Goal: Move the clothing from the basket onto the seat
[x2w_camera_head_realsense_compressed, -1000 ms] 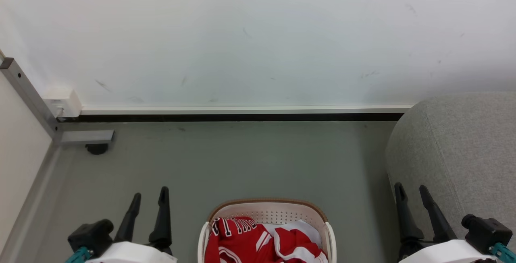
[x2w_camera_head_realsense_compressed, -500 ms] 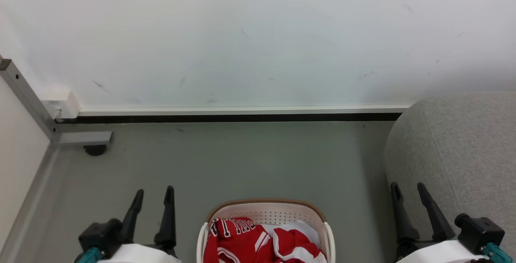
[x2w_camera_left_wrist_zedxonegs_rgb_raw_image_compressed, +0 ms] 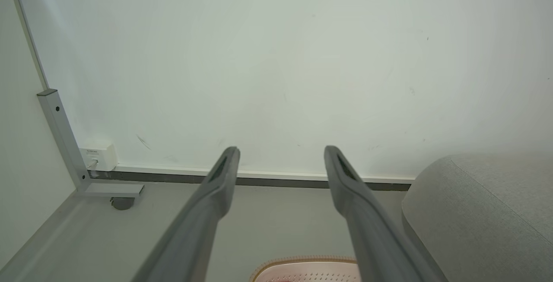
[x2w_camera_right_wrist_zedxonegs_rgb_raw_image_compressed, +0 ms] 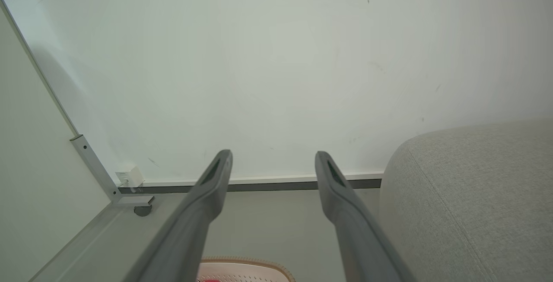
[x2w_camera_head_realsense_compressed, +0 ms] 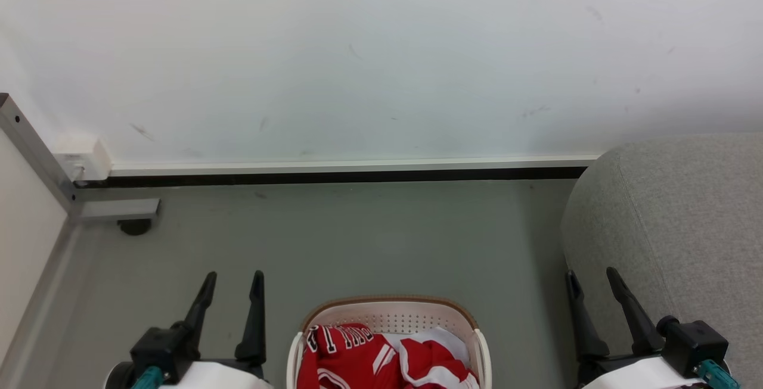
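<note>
Partly cropped: basket point(x2w_camera_head_realsense_compressed: 387, 302), clothing point(x2w_camera_head_realsense_compressed: 351, 356) run off bottom edge.

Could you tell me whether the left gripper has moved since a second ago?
Yes. The left gripper has come rightward, toward the basket, narrowing the gap between them, even allowing for the view's own slight shift.

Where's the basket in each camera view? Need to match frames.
Head view: basket at bottom centre, cut by the lower edge, red clothing inside.
Left wrist view: basket rim at the bottom edge, slightly right of centre.
Right wrist view: basket rim at the bottom edge, left of centre.
Shared landmark: grey seat at the right of every view.
</note>
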You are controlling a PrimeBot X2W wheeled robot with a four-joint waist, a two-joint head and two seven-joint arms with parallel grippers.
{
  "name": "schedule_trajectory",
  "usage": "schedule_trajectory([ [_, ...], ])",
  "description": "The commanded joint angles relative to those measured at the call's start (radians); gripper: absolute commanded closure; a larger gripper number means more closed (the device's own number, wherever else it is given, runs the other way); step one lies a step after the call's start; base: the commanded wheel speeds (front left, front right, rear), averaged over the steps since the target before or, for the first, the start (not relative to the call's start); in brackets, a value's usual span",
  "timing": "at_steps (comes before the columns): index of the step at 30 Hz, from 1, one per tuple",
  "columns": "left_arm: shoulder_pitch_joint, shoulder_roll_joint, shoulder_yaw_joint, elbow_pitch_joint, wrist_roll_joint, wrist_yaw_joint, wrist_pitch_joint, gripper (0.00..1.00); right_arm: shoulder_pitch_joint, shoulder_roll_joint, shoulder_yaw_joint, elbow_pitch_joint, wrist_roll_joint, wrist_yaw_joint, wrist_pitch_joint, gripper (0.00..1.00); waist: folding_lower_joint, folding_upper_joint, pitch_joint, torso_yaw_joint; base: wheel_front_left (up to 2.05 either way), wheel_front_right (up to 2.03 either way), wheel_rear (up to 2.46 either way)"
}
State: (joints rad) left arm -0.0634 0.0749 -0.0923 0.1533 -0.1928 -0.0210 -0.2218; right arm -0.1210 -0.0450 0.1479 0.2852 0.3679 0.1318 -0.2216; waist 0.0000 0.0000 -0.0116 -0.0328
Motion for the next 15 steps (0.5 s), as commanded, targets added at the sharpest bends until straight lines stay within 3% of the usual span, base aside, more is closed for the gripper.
schedule_trajectory([
  [1,-0.004,0.006,0.001,-0.008,0.026,-0.003,-0.011,0.0,-0.014,-0.008,0.003,-0.003,-0.018,-0.002,-0.01,0.0,0.0,0.0,-0.001,-0.001,0.0,0.0,0.0],
  [15,0.0,-0.007,0.012,0.016,0.114,-0.01,-0.036,0.0,-0.017,-0.008,0.024,-0.007,-0.098,-0.002,-0.037,0.0,0.0,0.0,-0.002,-0.014,0.0,0.0,0.0],
])
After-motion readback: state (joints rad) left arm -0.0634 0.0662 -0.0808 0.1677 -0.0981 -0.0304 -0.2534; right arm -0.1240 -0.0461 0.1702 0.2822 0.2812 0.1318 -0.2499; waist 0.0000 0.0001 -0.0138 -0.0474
